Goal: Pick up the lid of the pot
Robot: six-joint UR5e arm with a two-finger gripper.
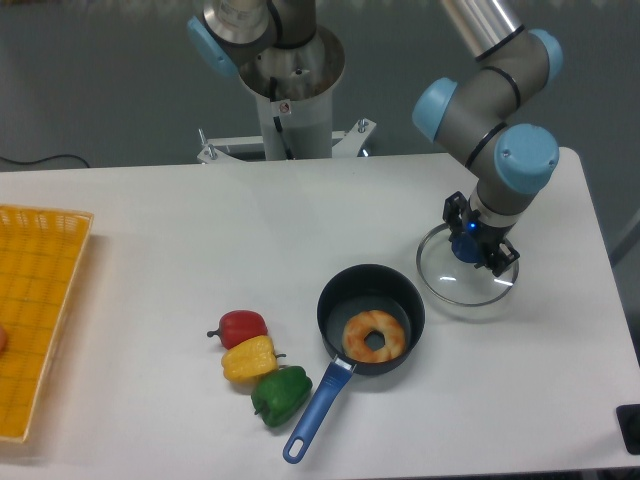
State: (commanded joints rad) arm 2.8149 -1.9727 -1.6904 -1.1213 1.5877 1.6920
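The round glass pot lid with a metal rim (448,281) lies flat on the white bench (150,300), at its right side, just beside the blue-handled black pan (371,300). The gripper (480,245) sits low over the lid, the blue knob showing between its fingers. I cannot tell whether its fingers (500,262) are apart or clamped. An off-centre pinch could slip off, or the lid could tilt when lifted. As a disc, it has no long axis and faces upward.

Grey tubular arm (487,118), 3 light-blue joint caps (527,160), black gripper (480,246), perhaps blue-lit
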